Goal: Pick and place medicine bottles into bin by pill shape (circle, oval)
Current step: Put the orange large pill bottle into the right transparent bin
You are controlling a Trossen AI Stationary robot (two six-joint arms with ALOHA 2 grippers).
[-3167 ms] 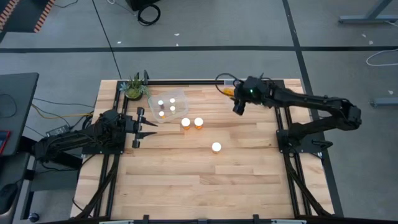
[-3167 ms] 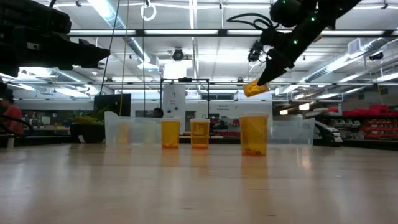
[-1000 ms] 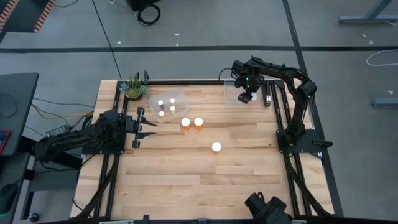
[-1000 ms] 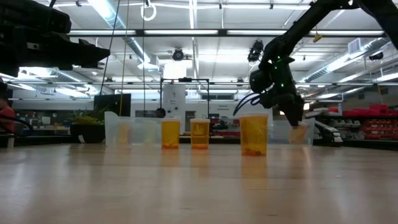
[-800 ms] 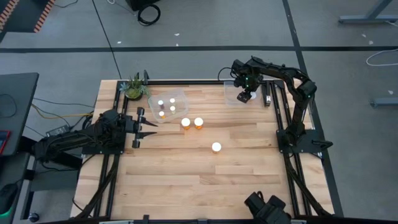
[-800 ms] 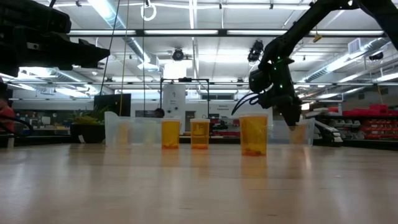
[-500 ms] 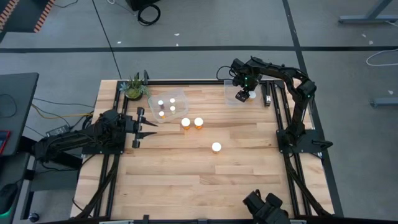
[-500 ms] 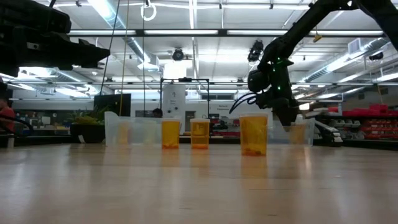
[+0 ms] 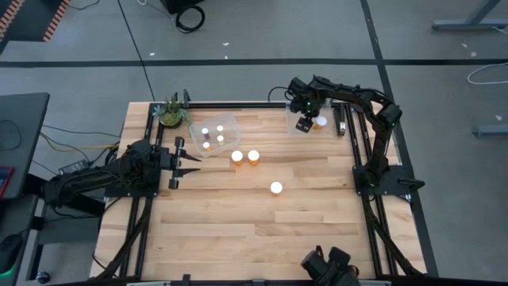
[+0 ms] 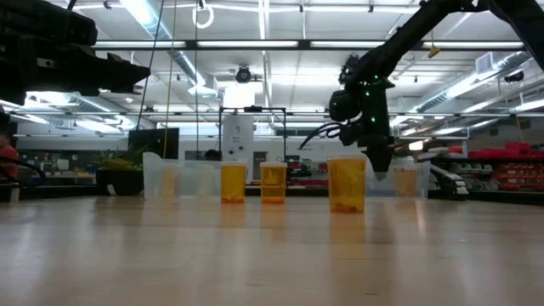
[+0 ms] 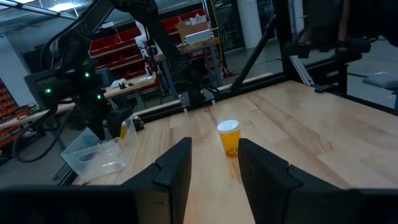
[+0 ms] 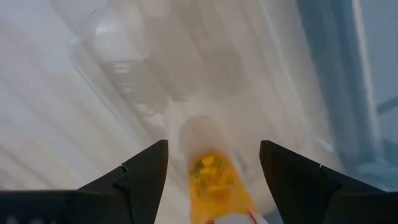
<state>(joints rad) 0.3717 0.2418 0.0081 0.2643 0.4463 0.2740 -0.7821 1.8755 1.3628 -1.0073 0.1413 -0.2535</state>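
My right gripper [image 12: 211, 180] hangs over the clear plastic bin [image 9: 298, 119] at the table's far right, fingers spread wide. Between them an orange translucent bottle [image 12: 214, 177] stands upright inside the bin, its long axis running straight away from my wrist. My left gripper [image 9: 184, 161] waits open near the other bin [image 9: 226, 125].

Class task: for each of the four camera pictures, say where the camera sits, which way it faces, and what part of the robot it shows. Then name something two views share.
High view: overhead, looking straight down; both arms, left end effector waiting open.
Low view: table height, facing the room; right end effector above the right bin.
Left wrist view: looks across the table past its own fingers.
Right wrist view: looks down into that bin, open fingers beside the released bottle.
Shared: the lone orange bottle.
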